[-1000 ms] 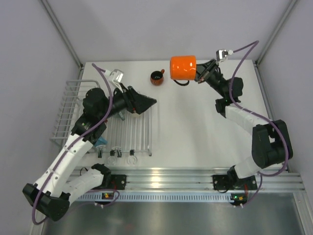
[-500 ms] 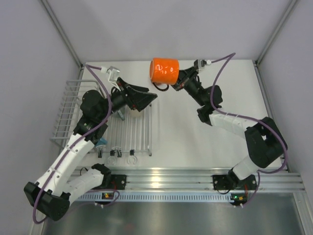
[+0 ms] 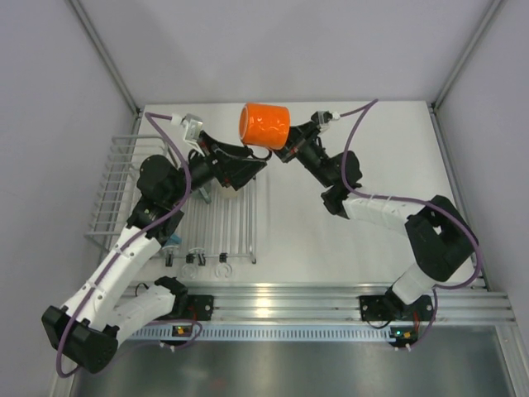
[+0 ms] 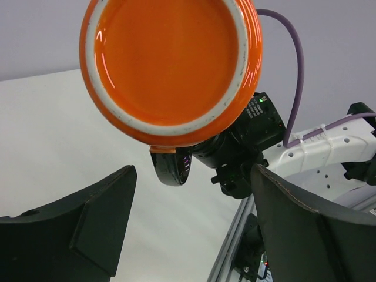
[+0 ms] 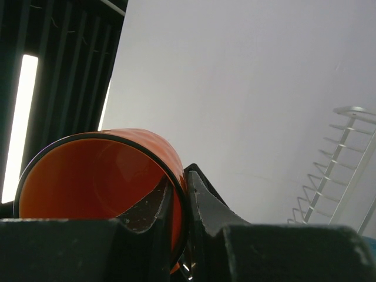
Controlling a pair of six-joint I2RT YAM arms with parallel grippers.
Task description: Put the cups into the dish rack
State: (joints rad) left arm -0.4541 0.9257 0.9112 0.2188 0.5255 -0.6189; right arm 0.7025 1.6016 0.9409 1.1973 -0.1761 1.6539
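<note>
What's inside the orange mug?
One finger of the right claw, pinching the wall of the bright orange ceramic mug; otherwise bare orange glaze. The lower interior is hidden behind the claw.

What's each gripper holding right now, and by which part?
Right gripper pinches the orange mug by its wall at the rim, one finger inside, one outside. Left gripper is open, holding nothing.

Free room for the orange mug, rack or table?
Bare: the near slats of the rack; the table between rack and right arm. Crowded: the rack's far end, where the left arm, jaws open, hovers over a cream mug beside the held orange mug.
</note>
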